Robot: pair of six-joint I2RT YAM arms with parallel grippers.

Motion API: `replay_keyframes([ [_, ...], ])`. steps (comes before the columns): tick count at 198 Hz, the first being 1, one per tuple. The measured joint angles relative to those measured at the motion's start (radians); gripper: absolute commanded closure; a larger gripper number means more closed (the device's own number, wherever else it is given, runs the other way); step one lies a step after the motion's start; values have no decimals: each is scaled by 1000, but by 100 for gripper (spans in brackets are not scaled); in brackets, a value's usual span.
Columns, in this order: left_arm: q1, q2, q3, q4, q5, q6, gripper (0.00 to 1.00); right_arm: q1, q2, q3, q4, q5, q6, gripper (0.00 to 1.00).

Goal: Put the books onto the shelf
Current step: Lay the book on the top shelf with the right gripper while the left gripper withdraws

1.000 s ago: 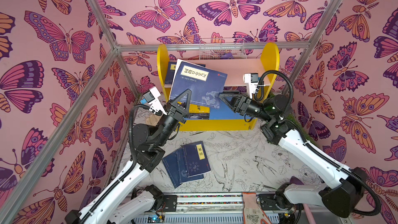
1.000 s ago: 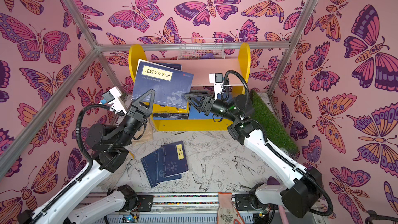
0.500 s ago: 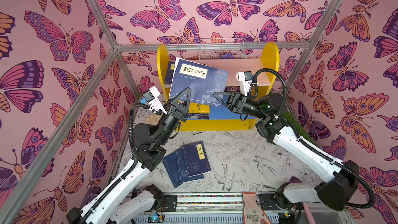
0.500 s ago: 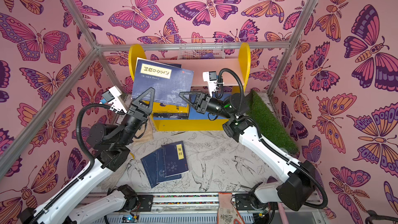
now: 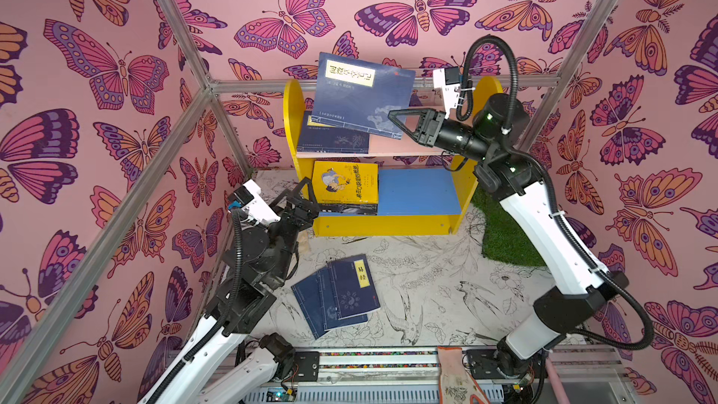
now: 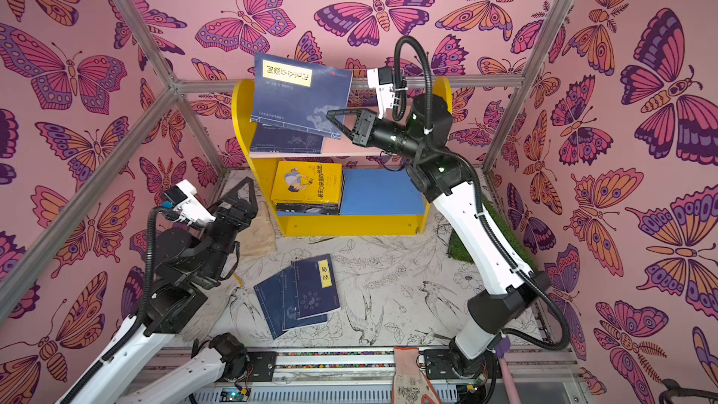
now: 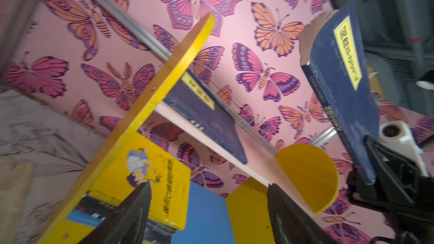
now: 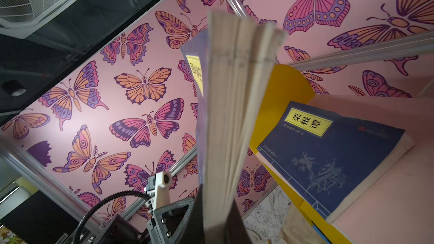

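The right claw (image 5: 396, 118) is clamped on the lower corner of a navy book (image 5: 361, 95) w/ a yellow title label. It holds the book in the air, tilted, cover toward the top cams, above & in front of the pink upper board (image 5: 408, 145) of the shelf (image 5: 289, 122). In the right wrist view the book's page edges fan out a little above the grip.

A second navy book (image 5: 334, 137) lies flat on the left part of the upper board, beside the yellow side panel. On the left part of the blue lower board (image 5: 419, 192), a yellow book (image 5: 345, 184) w/ a cartoon figure tops a short stack. The covers under it look dark, but the count is unclear.

The left claw (image 7: 209, 217) sits low, near the shelf's left front corner, jaws spread wide w/ nothing btwn them. Its wrist view looks up past both fingers at the shelf & the held book.

Three navy books (image 5: 338, 293) lie fanned & overlapping on the counter (image 5: 427, 285) in front of the shelf, well apart from both claws. The top one shows a yellow label. A grass mat (image 5: 501, 227) lies on the counter at the shelf's right, under the right arm. A glove (image 5: 454, 378) lies across the front rail.
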State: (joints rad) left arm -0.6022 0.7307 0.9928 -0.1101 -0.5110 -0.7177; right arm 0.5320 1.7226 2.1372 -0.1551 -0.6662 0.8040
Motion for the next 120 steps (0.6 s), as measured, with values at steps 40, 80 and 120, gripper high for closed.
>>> replay_keyframes([
  [40,0,-10,-54,-180,-64,-95,23,0,234,254,-134,-12,39,100],
  [80,0,-10,-116,-263,-51,-182,23,0,354,338,-172,-16,95,100],
  [120,0,13,-135,-288,-19,-233,23,0,381,344,-190,-26,131,100],
])
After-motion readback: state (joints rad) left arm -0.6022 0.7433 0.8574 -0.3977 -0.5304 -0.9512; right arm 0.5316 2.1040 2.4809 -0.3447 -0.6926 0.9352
